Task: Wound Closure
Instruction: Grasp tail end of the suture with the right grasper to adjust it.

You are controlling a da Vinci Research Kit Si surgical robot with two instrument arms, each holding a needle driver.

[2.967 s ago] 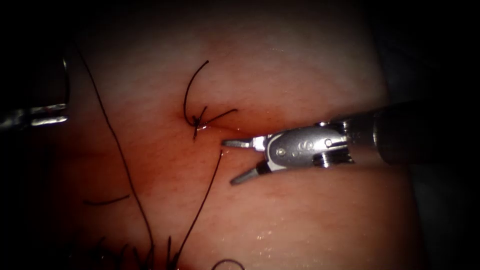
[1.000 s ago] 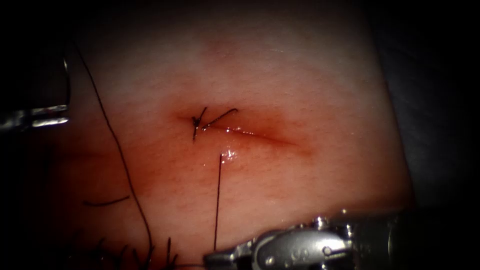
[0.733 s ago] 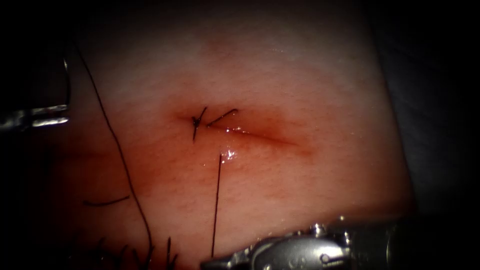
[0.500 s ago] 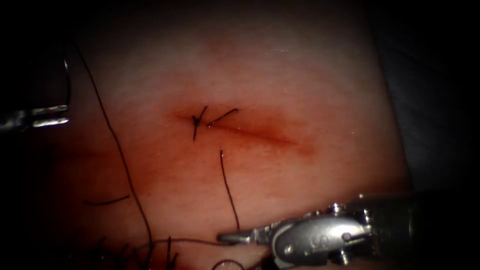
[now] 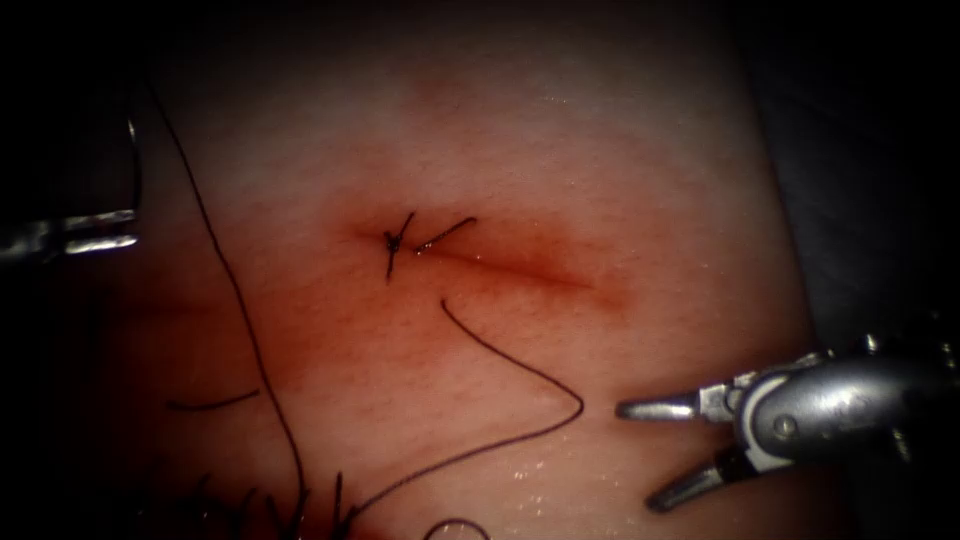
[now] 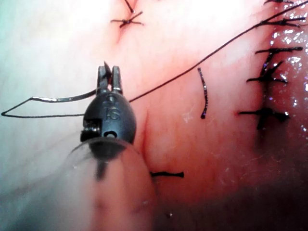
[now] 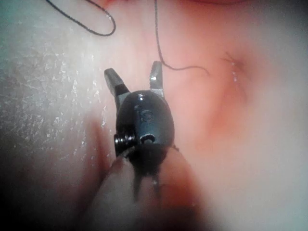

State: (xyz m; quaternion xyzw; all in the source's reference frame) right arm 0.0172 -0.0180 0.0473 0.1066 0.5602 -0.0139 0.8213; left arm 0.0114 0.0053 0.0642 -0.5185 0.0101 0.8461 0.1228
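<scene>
The tissue (image 5: 600, 150) lies flat. Its cut (image 5: 520, 268) is closed only at the left end, and the stretch to the right is a bare red line.

The right tool (image 5: 640, 455) has moved. Three seconds ago it was at the cut. A second ago it was low at the picture's lower edge, with a strand drawn straight up to a spot just below the cut. It now sits below the cut's right end and well apart from it. Its jaws are wide and hold nothing, which the right wrist view (image 7: 133, 77) confirms.

The left tool (image 6: 109, 77) has stayed at the far left. Its jaws are nearly together, and what they grip, if anything, cannot be made out.

The released thread (image 5: 560, 385) is slack and bows to the right in a loose loop. Its upper end is at the same spot as before, which suggests it is anchored in the tissue there.

A second long thread (image 5: 240, 300) runs down the left side.

A thicker, glinting piece (image 6: 62, 97) beside the left tool may be the needle lying on the tissue, but this is not certain.

The knot (image 5: 393, 241) has lost the long arcing tail it had three seconds ago, and only short ends remain. From this the first stitch looks finished and trimmed.

A cut end of thread (image 5: 210, 404) lies loose at the lower left.
</scene>
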